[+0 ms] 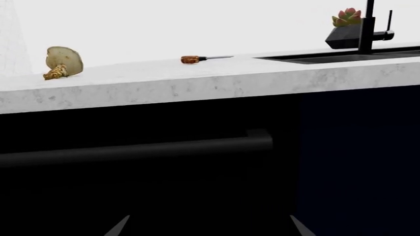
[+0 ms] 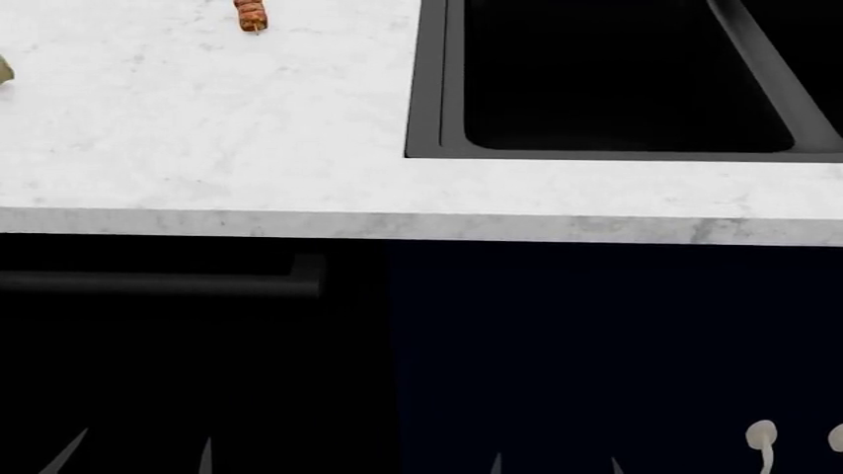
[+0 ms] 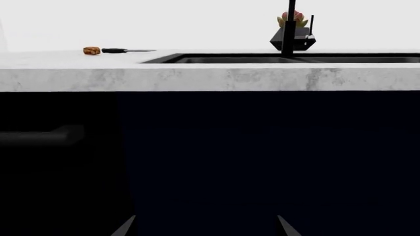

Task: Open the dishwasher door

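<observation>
While both arms hang short of the cabinets, the job is at the approach stage: nothing touches the dishwasher door (image 1: 151, 187), the black panel set under the bench (image 2: 197, 128) just beside the navy cabinet front (image 2: 606, 346) below the sink (image 2: 619, 79). Its bar handle (image 1: 137, 150) runs across the panel near the bench edge, ending close to that navy front. The left gripper (image 1: 208, 227) faces the handle with its fingers (image 1: 119, 227) apart and empty; the right gripper (image 3: 204, 227), fingers likewise apart, faces the navy front beside the door. The next move, I judge, calls for the left arm to rise and reach forward (the handle sits above its fingertips), straddle the bar, close, then pull outward and down.
</observation>
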`<state>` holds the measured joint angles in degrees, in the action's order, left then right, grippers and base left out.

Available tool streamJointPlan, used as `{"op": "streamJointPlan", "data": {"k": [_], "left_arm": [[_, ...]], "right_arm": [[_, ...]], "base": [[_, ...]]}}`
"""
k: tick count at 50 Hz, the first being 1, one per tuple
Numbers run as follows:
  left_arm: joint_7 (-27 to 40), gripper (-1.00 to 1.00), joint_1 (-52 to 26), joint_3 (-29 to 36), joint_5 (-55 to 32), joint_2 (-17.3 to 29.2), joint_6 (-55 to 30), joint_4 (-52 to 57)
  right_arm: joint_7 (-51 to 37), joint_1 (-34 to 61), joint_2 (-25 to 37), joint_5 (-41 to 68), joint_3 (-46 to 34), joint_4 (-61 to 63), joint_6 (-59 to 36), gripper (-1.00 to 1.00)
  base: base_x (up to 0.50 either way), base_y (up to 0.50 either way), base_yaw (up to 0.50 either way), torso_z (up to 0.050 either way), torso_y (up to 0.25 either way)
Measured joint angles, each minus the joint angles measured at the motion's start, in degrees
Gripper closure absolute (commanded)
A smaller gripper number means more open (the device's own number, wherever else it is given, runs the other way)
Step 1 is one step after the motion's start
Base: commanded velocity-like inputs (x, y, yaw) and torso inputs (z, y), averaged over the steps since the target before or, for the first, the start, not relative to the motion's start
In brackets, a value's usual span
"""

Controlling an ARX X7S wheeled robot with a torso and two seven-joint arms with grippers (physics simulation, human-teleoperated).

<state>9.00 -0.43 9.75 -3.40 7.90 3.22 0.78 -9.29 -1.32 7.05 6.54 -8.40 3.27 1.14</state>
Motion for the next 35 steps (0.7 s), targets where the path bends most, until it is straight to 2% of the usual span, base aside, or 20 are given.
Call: {"op": "streamJointPlan", "data": {"k": [6, 35], "left_arm": [[0.3, -1.00, 0.0, 0.4, -0.1, 0.2, 0.1, 0.1], [1.5, -1.00, -0.1, 2.0, -0.5, 1.2, -0.1, 0.9]], "right_arm": [[-0.4, -0.3, 0.3, 0.6, 0.0, 0.6, 0.0, -1.00], [-1.8, -0.8, 1.7, 2.2, -0.7, 1.5, 0.1, -1.00]], "base": [[0.03, 0.00, 0.00, 0.000, 0.000], [0.34, 0.00, 0.00, 0.000, 0.000]]}}
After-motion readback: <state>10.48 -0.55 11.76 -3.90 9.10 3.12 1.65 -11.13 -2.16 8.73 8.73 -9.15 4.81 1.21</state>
